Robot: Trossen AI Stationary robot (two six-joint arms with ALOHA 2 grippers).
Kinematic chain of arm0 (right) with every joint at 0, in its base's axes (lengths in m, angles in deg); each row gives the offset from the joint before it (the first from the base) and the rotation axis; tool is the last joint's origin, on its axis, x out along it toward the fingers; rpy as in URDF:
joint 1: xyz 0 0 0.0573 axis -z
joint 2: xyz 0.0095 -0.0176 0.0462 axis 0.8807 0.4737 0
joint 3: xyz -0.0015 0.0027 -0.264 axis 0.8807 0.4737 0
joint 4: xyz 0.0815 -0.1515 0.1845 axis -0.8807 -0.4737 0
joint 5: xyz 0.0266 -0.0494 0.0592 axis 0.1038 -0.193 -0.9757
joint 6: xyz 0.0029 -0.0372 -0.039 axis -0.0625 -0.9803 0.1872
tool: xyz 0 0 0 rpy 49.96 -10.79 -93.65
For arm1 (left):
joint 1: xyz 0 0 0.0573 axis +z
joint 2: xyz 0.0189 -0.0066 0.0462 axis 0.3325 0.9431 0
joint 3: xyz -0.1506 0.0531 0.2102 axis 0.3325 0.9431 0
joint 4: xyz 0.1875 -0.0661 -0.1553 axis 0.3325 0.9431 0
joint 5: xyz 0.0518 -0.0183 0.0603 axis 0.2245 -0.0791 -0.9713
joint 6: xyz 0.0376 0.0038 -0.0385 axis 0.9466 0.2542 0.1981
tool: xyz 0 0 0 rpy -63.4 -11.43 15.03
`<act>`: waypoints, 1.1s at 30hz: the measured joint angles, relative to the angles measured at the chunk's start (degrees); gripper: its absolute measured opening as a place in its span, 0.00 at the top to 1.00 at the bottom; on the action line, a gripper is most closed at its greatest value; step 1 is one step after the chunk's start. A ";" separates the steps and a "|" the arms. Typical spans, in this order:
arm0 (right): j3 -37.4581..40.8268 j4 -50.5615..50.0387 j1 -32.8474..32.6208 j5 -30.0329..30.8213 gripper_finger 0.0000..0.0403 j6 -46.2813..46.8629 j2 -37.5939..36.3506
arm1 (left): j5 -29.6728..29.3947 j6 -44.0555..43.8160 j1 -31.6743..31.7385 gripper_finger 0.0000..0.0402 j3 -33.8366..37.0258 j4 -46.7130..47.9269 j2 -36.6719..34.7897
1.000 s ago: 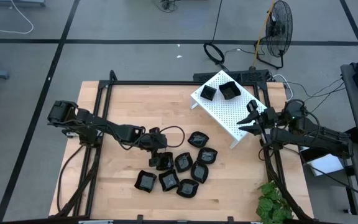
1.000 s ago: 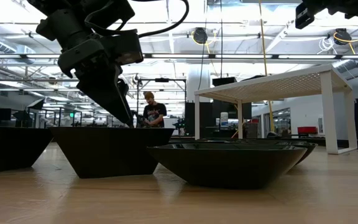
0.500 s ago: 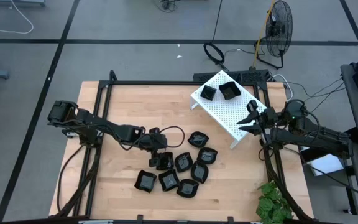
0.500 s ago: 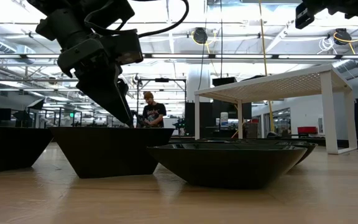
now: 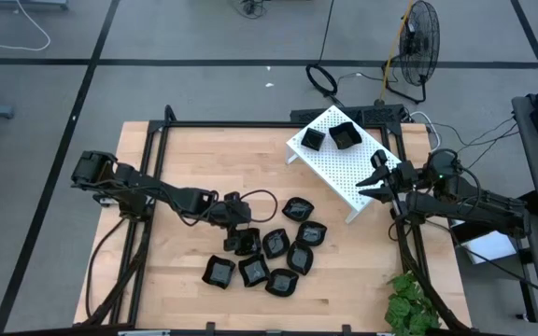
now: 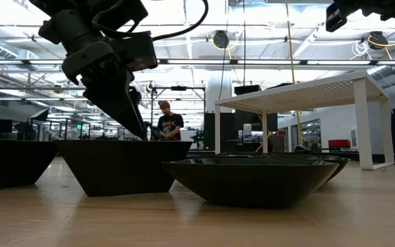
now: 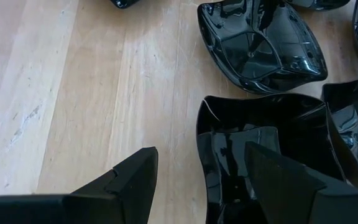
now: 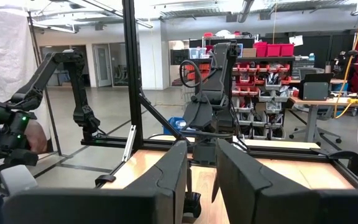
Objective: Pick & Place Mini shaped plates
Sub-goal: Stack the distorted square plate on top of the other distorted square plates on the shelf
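Left wrist view: left gripper (image 7: 197,180) open, straddling square plate (image 7: 272,155) rim.

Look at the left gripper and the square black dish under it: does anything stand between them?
Nothing visible does. The left gripper straddles the square dish's rim, one finger inside, one outside over bare table.

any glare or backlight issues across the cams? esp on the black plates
Left wrist view: ceiling lights mirror off the glossy plates, smearing their edges. Low view: bright ceiling backlights the scene, so the near plates and the left gripper read as silhouettes. High view: even light, soft shadows, no glare on the white rack.
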 joint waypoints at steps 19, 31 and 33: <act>0.00 0.00 0.00 0.01 0.82 0.01 0.00 | -1.55 0.05 -1.10 0.39 0.02 -0.05 0.00; 0.00 0.02 -0.01 0.01 0.82 0.02 0.00 | -1.57 -0.14 -1.10 0.39 0.85 -1.44 0.00; 0.00 0.00 -0.01 0.01 0.82 0.00 0.00 | -1.57 -0.13 -1.10 0.39 0.85 -1.44 0.00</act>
